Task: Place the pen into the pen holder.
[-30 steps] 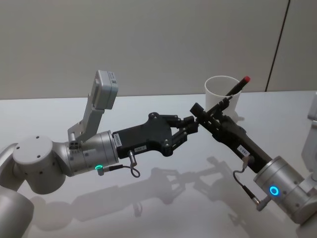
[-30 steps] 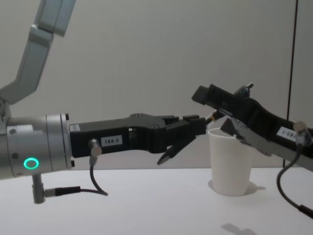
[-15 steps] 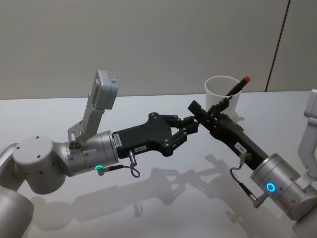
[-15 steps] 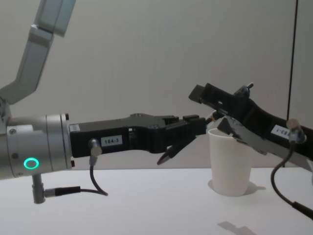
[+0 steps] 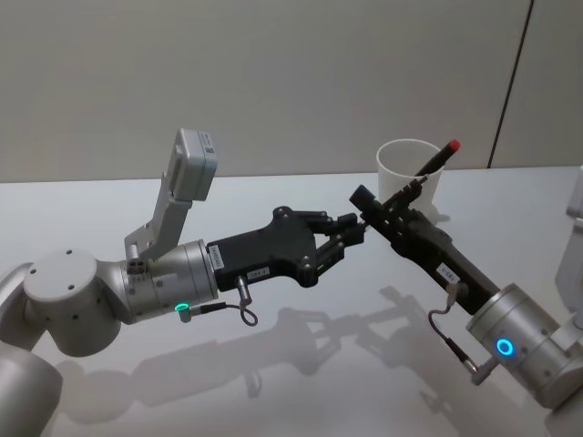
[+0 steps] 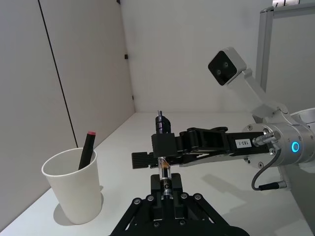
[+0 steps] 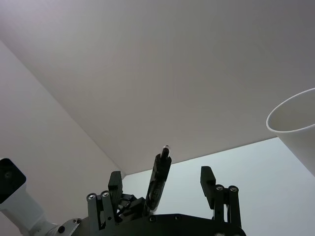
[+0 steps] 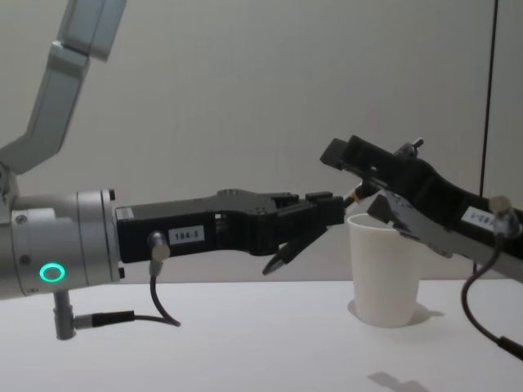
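My left gripper [image 5: 352, 224] is held out above the table and is shut on the middle of a slim black pen [image 6: 163, 169] with a clear amber section. The pen slants up toward the pen holder [image 5: 407, 169], a white paper cup at the back right. My right gripper [image 7: 161, 183] comes in from the right and stands open around the pen's upper part [image 7: 162, 164], one finger on each side, neither pressing it. The cup's rim [image 7: 294, 112] is just beyond. A second black pen with a red cap [image 5: 440, 155] leans inside the cup.
Both arms hang over the white table [image 5: 301, 364], which runs back to a plain grey wall. The left arm's wrist camera [image 5: 195, 164] sticks up behind its forearm. The cup [image 8: 384, 273] stands just beyond the two grippers.
The right arm edged slightly toward the left gripper half a second ago and has come back to about where it was. The left arm and the pen have not moved.
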Available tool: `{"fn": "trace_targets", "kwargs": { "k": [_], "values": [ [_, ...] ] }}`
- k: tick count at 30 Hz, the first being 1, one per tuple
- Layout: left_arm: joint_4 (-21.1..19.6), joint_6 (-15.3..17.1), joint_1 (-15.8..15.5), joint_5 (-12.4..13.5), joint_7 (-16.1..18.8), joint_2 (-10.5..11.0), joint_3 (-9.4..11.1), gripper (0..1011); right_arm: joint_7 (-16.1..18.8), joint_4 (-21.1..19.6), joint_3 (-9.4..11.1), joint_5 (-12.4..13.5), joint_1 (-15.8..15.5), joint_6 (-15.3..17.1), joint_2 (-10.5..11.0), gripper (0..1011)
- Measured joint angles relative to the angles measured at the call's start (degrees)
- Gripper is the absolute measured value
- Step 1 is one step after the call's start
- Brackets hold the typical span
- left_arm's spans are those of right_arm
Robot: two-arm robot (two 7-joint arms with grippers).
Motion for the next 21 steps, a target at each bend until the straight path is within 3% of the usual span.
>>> {"fn": "trace_targets", "kwargs": {
  "k": [21],
  "values": [
    [0.0, 0.0, 0.0, 0.0, 0.0, 0.0, 0.0, 121, -0.4, -2.1, 0.3, 1.6, -1.7, -1.1, 1.8, 1001]
  ]
}}
